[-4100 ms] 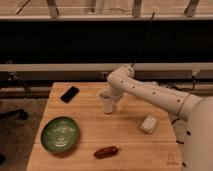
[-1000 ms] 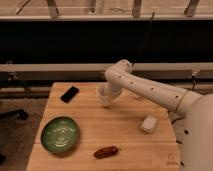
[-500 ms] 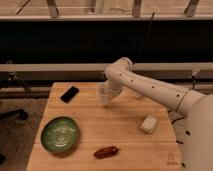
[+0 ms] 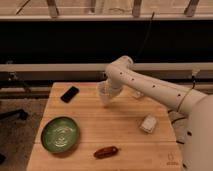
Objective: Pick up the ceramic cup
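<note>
Camera view: gripper (image 4: 106, 92) holding ceramic cup (image 4: 103, 93), lifted off the counter (image 4: 125, 127). Position near counter's back edge, mid-width.

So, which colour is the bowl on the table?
Green, plain in the camera view: the bowl sits front left. The gripper is at the ceramic cup.

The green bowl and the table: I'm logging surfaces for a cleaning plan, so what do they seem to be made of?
The green bowl looks like glazed ceramic, though plastic is possible: it has a glossy sheen with a pale pattern inside. The table looks like wood, with light plank-like strips and a matte finish. The gripper is at the ceramic cup, above the table's far side.
</note>
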Controlling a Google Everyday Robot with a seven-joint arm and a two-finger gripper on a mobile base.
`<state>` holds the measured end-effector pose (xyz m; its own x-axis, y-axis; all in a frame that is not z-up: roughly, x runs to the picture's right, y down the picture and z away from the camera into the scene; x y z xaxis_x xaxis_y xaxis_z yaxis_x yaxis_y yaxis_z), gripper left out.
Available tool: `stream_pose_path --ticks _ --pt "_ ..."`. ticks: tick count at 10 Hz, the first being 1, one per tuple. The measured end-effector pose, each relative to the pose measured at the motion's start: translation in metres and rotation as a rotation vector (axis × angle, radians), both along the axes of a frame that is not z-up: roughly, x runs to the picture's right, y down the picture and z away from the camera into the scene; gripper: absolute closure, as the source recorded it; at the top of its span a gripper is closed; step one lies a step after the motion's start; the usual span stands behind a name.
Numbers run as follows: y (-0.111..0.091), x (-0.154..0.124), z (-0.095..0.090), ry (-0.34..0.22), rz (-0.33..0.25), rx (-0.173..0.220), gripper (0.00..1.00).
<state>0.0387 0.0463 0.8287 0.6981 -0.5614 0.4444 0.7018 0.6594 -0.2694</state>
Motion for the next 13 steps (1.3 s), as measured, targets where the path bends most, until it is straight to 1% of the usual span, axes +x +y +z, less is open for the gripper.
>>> stream_pose_path --ticks 13 --pt "-0.014 0.003 -0.014 -0.007 -0.007 0.007 1.00"
